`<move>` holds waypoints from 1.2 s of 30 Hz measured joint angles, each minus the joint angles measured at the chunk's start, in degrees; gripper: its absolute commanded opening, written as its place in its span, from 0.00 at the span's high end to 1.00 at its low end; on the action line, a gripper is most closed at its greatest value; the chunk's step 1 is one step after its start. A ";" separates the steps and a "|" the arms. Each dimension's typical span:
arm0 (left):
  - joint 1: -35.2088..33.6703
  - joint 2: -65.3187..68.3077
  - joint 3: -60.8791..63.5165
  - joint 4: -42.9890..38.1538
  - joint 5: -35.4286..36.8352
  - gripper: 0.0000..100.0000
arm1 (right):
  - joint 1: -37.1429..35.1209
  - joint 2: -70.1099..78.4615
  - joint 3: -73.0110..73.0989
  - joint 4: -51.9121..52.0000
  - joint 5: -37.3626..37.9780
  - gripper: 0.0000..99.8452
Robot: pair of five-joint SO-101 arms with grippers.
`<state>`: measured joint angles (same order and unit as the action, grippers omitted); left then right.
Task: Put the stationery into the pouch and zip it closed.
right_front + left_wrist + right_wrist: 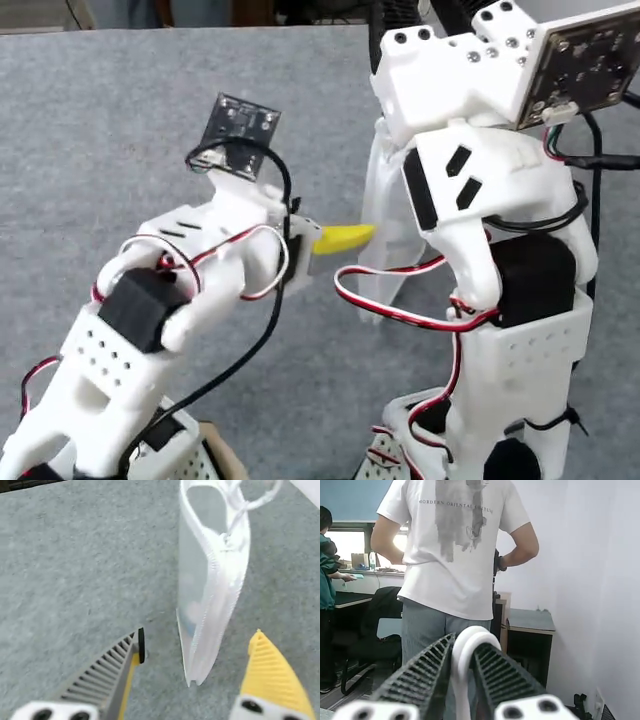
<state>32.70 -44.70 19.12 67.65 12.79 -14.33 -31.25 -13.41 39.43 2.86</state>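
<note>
Near edge of the grey felt-covered table: both white arm bases stand side by side.

Left gripper: jaws spread wide and holding nothing. Its grey ribbed finger and yellow ribbed finger are low over the table. The yellow tip is just beside the pouch, and contact cannot be judged.

Translucent white plastic pouch: it hangs on end around the middle of the table, well in from the far edge, under the right arm. From the left wrist view its lower part lies between the two left fingers and a little beyond them. Its bottom corner is down at the table surface, but whether it touches cannot be told. The white zipper runs down the edge that faces the left gripper. It looks shut along the lower stretch, while the mouth gapes at the top. A thin white ring pull sits at the upper end. A faint bluish patch shows through the lower wall, too vague to identify.

Right gripper: raised and pointing level across the room. Its two black ribbed fingers are closed tight on a thick white loop pinched between them.
</note>
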 measured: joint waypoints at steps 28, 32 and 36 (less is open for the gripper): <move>3.96 2.46 9.32 -25.23 0.00 0.66 | -0.35 -1.85 -0.62 5.19 0.00 0.99; 3.96 4.22 9.58 -26.73 0.00 0.66 | -0.26 -1.93 -0.62 5.19 0.00 0.99; 4.04 5.80 13.45 -30.24 0.00 0.66 | -0.26 -2.73 -0.62 5.19 0.00 0.99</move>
<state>36.75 -38.90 32.57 37.41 12.79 -14.59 -33.98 -14.02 44.62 2.86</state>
